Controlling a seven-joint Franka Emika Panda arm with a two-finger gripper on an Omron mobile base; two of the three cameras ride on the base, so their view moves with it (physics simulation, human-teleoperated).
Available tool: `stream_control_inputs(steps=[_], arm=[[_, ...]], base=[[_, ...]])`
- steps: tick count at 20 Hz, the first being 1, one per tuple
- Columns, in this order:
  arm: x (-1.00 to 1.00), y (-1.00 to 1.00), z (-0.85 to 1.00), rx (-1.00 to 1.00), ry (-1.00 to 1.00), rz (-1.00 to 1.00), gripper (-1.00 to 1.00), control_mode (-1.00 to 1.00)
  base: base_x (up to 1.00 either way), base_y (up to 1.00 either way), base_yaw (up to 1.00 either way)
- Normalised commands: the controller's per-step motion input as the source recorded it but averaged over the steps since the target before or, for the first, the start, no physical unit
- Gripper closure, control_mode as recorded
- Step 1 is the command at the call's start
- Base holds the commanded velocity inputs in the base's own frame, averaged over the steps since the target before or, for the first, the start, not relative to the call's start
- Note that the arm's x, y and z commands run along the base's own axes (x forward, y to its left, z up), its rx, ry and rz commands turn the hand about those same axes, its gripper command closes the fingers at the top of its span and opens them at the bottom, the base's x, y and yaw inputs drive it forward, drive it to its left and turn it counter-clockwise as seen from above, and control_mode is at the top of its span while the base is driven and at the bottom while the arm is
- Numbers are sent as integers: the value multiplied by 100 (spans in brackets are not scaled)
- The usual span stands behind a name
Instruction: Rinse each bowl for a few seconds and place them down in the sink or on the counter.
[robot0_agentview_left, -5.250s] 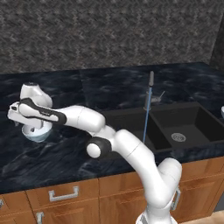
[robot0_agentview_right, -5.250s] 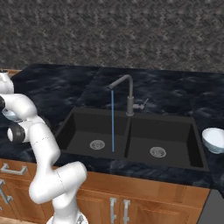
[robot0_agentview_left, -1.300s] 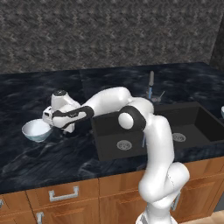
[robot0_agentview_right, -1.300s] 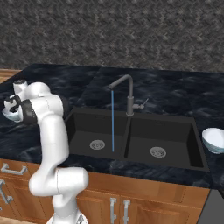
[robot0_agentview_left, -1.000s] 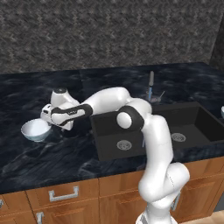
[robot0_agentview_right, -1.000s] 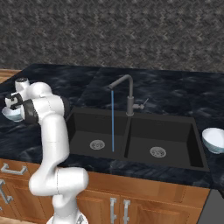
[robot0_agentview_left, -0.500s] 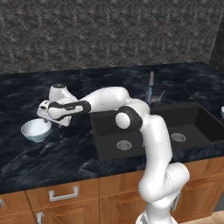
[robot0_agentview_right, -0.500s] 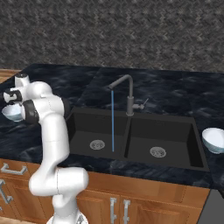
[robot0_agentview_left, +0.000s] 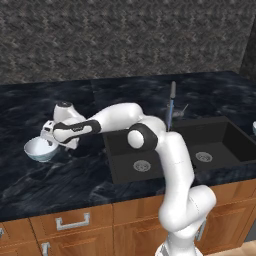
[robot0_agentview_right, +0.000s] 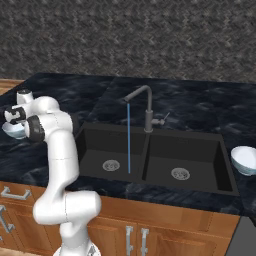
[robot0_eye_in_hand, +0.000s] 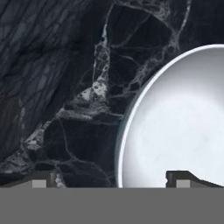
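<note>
One white bowl (robot0_agentview_left: 38, 149) stands upright on the black counter (robot0_agentview_left: 75, 175), left of the sink (robot0_agentview_left: 200, 145). My gripper (robot0_agentview_left: 49, 142) hangs at that bowl's right rim, open. In the hand view the bowl (robot0_eye_in_hand: 179, 122) fills the right side; one fingertip (robot0_eye_in_hand: 41, 179) is over the counter (robot0_eye_in_hand: 65, 65) and the other (robot0_eye_in_hand: 183, 177) over the bowl's inside, so the rim lies between them untouched. In the right base view my arm partly hides this bowl (robot0_agentview_right: 11, 130). A second bowl (robot0_agentview_right: 245, 159) sits on the counter right of the sink (robot0_agentview_right: 150, 155).
The dark gooseneck faucet (robot0_agentview_right: 145, 107) runs a thin stream of water (robot0_agentview_right: 128, 142) into the left basin. A grey speckled wall (robot0_agentview_left: 125, 40) backs the counter. Brown cabinets with silver handles (robot0_agentview_left: 72, 221) lie below. My arm stretches from the base leftward across the sink's left edge.
My hand has crept slightly left and settled lower over the bowl's right rim. The bowl has stayed put on the counter. The water keeps running.
</note>
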Motion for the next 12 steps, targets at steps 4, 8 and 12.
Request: stream_control_inputs(steps=[4,8,12], arm=[[15,10,-16,0,-4,2,-100,-100],[13,12,-20,0,-5,2,-100,-100],[8,17,-22,0,-4,1,-100,-100]], base=[[0,0,0],[0,0,0],[0,0,0]])
